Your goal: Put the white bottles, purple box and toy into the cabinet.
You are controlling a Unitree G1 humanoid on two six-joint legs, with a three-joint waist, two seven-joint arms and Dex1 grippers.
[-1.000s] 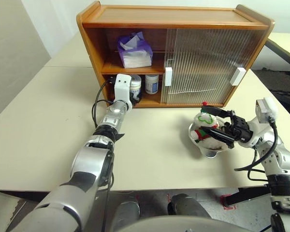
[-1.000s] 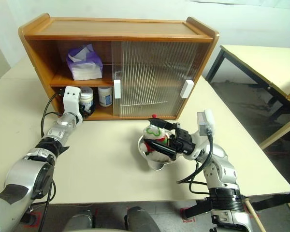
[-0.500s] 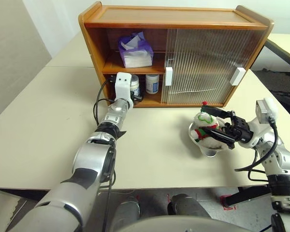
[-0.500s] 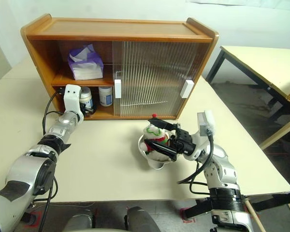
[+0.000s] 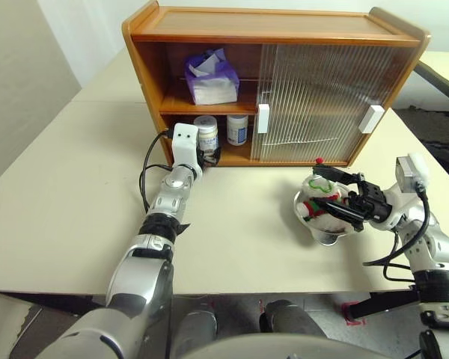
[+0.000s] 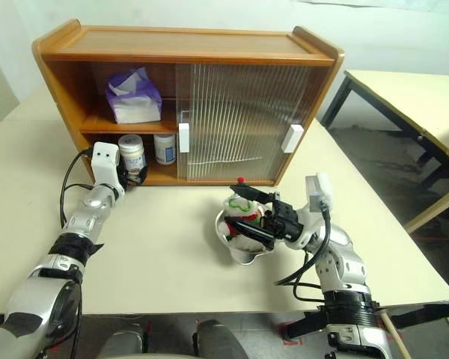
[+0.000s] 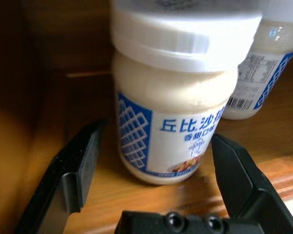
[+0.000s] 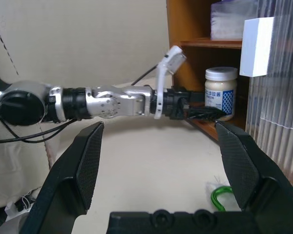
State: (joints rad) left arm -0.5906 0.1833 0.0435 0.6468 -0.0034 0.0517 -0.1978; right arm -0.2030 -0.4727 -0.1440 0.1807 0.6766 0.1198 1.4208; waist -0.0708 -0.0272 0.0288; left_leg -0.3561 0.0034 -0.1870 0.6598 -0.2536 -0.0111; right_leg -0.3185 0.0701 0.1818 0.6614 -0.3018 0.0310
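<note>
Our left tool point(image 7: 151, 195) spread around the shelved bottle point(image 7: 173, 92); soft, light toy point(image 5: 317, 196) next, right tool point(image 5: 335, 196) spread.

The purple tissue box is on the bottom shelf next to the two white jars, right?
Not quite. The soft lavender tissue box sits on the upper shelf of the brown wooden cabinet; the two white plastic jars stand on the bottom shelf beneath it, as the left eye view shows.

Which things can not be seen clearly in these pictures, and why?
- Cabinet right half: head views, ribbed doors blur whatever is inside.
- Near bottle: left wrist view, lid cut by the edge.
- Toy: head views, lower part hidden by the bowl and the right tool.
- Purple box: right wrist view, cut by the edge.
</note>
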